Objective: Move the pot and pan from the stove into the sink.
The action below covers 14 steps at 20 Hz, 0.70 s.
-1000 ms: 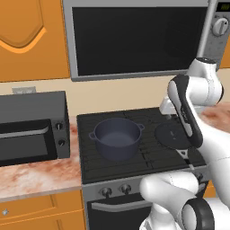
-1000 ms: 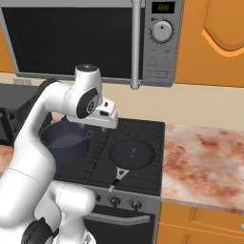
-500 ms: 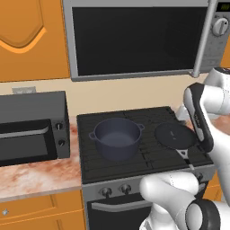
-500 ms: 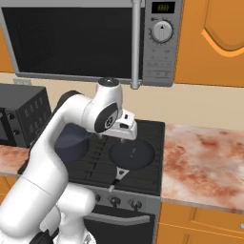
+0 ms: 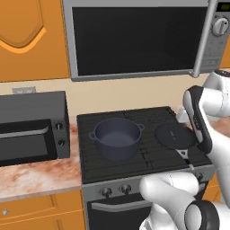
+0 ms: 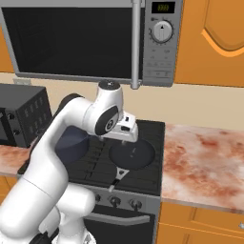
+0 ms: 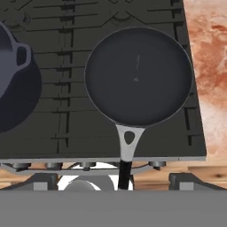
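Since the earlier frames the arm has been swinging from above the pot across toward the pan, and its gripper is now hanging over that pan. The jaws are standing spread wide, gripping nothing and touching nothing. The pan is lying flat on the right side of the stove, its long handle pointing toward the stove's front edge. The pot is sitting on the stove's left side, apart from the pan. Above the stove a microwave is showing a small lit display, too small to read. Right of the stove, marbled counter is lying. A black toaster oven is standing left of the stove.
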Tool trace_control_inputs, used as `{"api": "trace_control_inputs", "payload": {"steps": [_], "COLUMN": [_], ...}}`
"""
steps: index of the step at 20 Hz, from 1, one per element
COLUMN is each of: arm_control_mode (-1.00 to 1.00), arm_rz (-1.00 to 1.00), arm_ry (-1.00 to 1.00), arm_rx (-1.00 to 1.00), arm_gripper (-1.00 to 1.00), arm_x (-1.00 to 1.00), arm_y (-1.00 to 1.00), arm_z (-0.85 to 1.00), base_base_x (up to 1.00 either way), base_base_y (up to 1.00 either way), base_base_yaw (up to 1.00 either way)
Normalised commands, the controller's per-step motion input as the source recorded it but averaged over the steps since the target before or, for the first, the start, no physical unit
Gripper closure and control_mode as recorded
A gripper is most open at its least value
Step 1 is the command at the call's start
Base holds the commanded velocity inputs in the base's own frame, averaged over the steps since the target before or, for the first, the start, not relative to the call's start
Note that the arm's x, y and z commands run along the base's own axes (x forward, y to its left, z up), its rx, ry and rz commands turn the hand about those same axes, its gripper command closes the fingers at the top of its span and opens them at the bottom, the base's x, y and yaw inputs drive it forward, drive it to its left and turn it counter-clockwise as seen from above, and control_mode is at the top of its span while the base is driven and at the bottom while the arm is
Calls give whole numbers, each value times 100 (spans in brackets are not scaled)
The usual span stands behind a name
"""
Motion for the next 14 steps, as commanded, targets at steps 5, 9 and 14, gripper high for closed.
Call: {"api": "trace_control_inputs", "payload": {"steps": [5, 9, 14], "arm_control_mode": [-100, -100, -100], "arm_rz": [0, 0, 0], "arm_ry": [0, -1, -2], "arm_rx": [-3, -2, -2], "arm_gripper": [-100, -100, -100], "arm_x": [0, -1, 0], "arm_y": [-11, -14, -8], "arm_z": [-53, -56, -55], "base_base_x": [0, 0, 0], "base_base_y": [0, 0, 0], "base_base_yaw": [0, 0, 0]}}
